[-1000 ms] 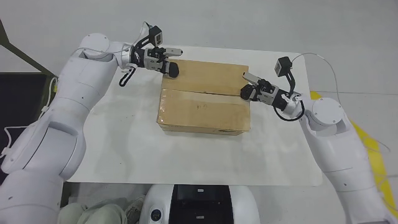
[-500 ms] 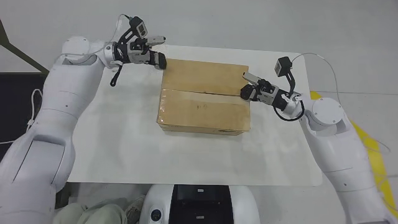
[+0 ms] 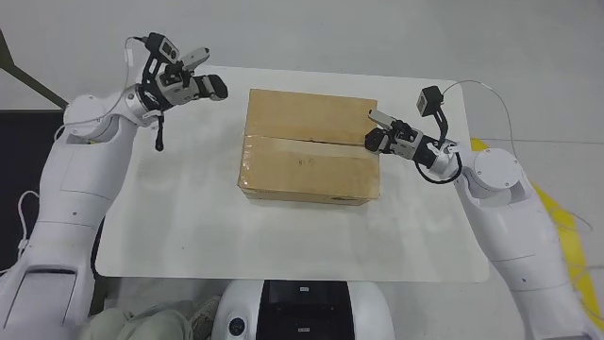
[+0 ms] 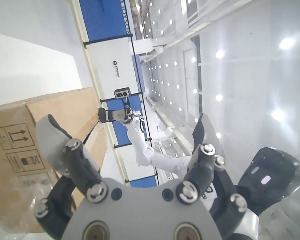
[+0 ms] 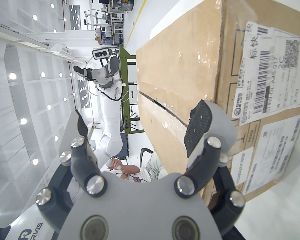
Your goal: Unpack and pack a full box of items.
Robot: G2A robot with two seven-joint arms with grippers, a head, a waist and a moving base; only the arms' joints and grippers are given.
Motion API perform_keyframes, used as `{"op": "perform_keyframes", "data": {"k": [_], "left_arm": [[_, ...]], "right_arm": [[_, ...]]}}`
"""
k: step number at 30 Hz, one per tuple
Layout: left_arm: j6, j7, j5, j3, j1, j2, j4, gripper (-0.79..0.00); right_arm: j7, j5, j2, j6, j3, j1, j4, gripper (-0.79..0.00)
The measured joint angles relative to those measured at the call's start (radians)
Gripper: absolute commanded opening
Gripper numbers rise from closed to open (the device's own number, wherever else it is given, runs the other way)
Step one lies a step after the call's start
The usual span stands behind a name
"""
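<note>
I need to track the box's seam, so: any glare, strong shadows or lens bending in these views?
Right wrist view: bright glints on the taped top of the box near the seam, and the wide lens curves the shelving behind. Left wrist view: ceiling lamps show as white spots. Top view: even light, only faint shadows on the table.

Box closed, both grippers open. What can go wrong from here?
1. The right gripper sits alone at the right end of the box, near the seam, while the left gripper is off to the side and clear of the box. Prying a flap one-handed may drag or tilt the box on the table.
2. The box top looks glossy with tape, so a finger could slip off the flap edge.
</note>
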Motion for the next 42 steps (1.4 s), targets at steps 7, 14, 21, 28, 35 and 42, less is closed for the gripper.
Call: {"op": "perform_keyframes", "data": {"k": [7,14,21,28,35,42], "left_arm": [[-0.019,0.175,0.007,-0.165,0.308,0.024,-0.241,0.000],[-0.002,0.261,-0.016,-0.233,0.421,0.024,-0.323,0.000],[-0.002,0.259,-0.015,-0.232,0.419,0.024,-0.322,0.000],[-0.003,0.259,-0.015,-0.232,0.419,0.024,-0.322,0.000],[-0.035,0.475,-0.063,-0.244,0.480,0.006,-0.397,0.000],[-0.108,0.696,-0.057,-0.287,0.662,-0.013,-0.549,0.000]], "right_arm": [[0.000,0.000,0.000,0.000,0.000,0.000,0.000,0.000],[0.000,0.000,0.000,0.000,0.000,0.000,0.000,0.000],[0.000,0.000,0.000,0.000,0.000,0.000,0.000,0.000],[0.000,0.000,0.000,0.000,0.000,0.000,0.000,0.000],[0.000,0.000,0.000,0.000,0.000,0.000,0.000,0.000],[0.000,0.000,0.000,0.000,0.000,0.000,0.000,0.000]]}}
